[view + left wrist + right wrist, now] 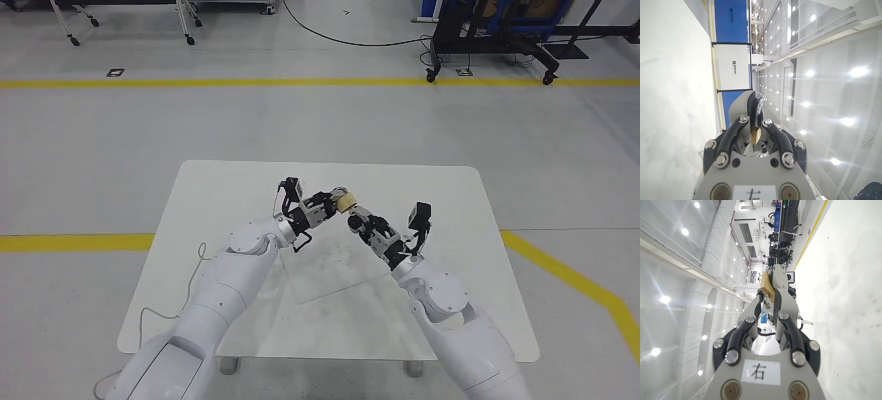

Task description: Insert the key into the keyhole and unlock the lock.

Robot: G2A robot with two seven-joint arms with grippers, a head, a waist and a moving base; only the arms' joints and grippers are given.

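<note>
Padlock: clamped in left claw, keyhole end toward right wrist; right claw closes, apparently, on the key, just beside.

The small brass padlock hangs above the middle of the white rounded-corner table, nearer its far edge. The left gripper is on its left-edge side. The right gripper is on its right-edge side, where the silver key sits at the padlock's base.
</note>
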